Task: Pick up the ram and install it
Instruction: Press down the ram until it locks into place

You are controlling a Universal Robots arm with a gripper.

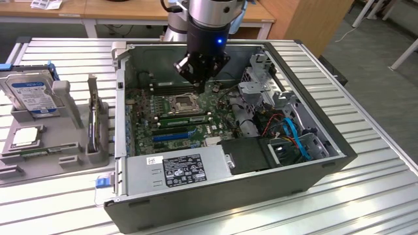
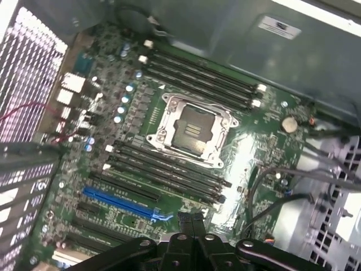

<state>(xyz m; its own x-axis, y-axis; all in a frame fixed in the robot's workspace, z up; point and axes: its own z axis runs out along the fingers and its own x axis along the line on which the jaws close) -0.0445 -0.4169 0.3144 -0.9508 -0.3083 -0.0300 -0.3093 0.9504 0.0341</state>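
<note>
Gripper closed, fingers pressed together, nothing held. It hangs inside the open PC case, well above the board, over the area by the CPU socket and the lower black memory slots. Wrist view: shut fingertips of the gripper above the board, socket empty w/ its metal frame showing.

Ram: green stick standing on edge at 6 o'clock of the socket, in the lower slot group, apart from the gripper. Looks seated; can't tell if latched.

Blue slot further toward 6 o'clock. Power supply at the case's 6 o'clock edge.

Grey tray on the table at 9 o'clock of the case, w/ a hard drive upright at its 12 o'clock end.
</note>
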